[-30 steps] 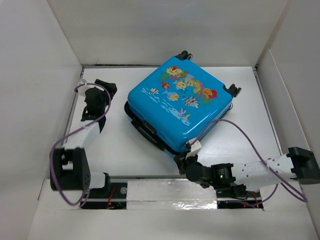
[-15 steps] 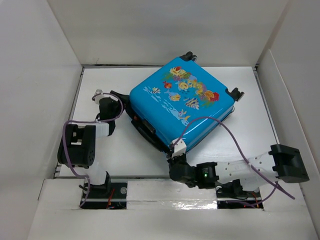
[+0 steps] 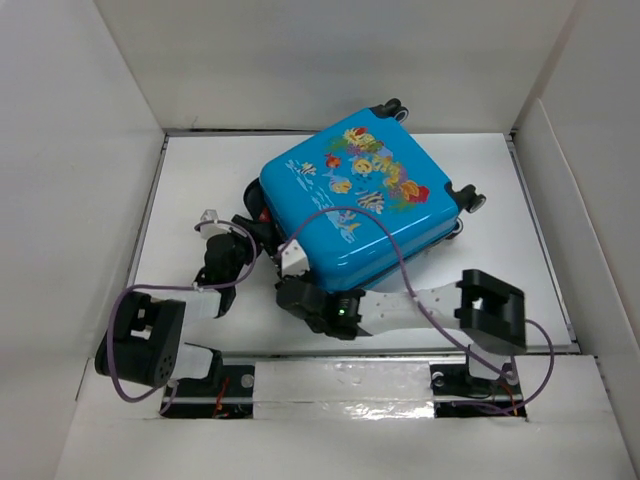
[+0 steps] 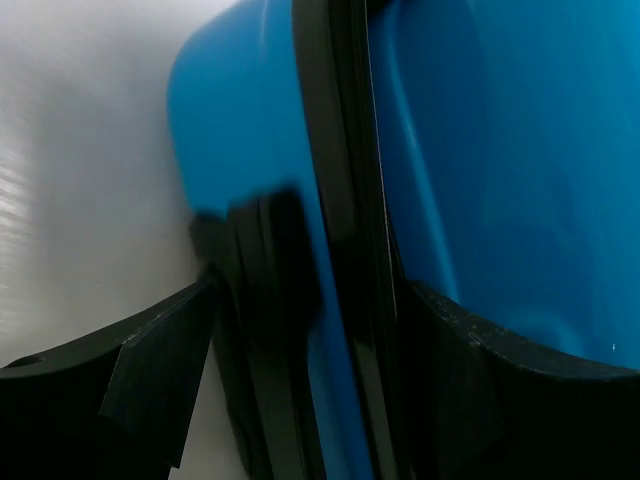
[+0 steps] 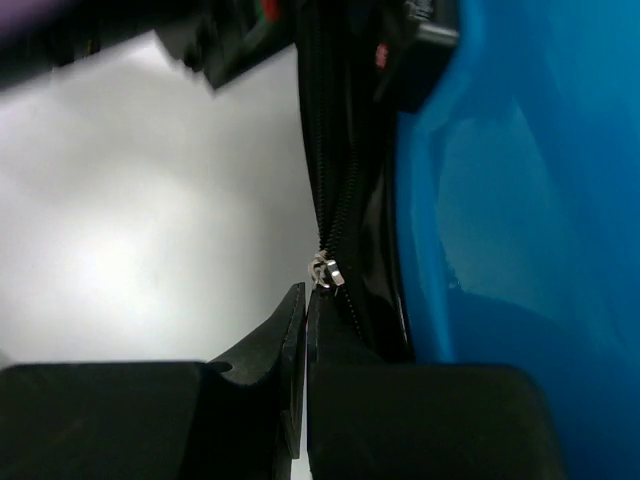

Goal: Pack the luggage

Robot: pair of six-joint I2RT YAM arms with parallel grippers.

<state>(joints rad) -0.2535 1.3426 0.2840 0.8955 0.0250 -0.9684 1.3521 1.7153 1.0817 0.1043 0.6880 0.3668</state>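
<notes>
my right pincer [image 5: 303, 296] is pressed shut against the black zip band of the luggage [image 3: 365, 195], a small silver zip pull [image 5: 322, 271] right at its tips; whether it is pinched i cannot tell. my left pincer [image 4: 305, 290] stands spread astride the same seam at the case's near-left corner. the glossy blue hard shell, printed with cartoon fish and coral, lies flat on the white table [image 3: 195, 170], black wheels [image 3: 470, 198] at its far-right edge, bare table on either side.
</notes>
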